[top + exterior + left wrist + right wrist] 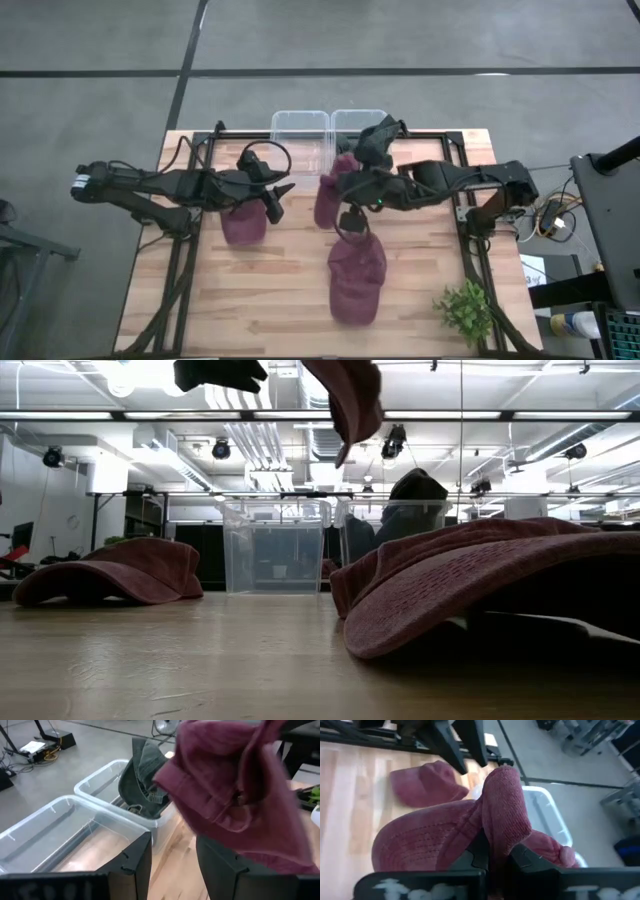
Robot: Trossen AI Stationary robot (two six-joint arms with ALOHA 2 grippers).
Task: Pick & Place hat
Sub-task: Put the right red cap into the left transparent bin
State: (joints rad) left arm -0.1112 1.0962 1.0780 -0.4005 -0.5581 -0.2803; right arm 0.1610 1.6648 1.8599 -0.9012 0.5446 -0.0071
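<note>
Now hat (470,827) w/in right tool (495,855) grip

Lighting, overhead: we record even, moderate brightness across the high view; the wooden table (300,280) carries only soft, short shadows beneath the arms.

Lighting, low view: we note ceiling strip lights (140,372) blown out to white glare along the upper edge, with a pale sheen on the tabletop at lower left.

Focus: we find the nearest maroon hat (480,585) at right fairly sharp, its underside in deep shadow.

Wrist views: we list the dark fingers (135,865) along the lower edge as out of focus; the held maroon cloth (240,785) shows motion smear.
</note>
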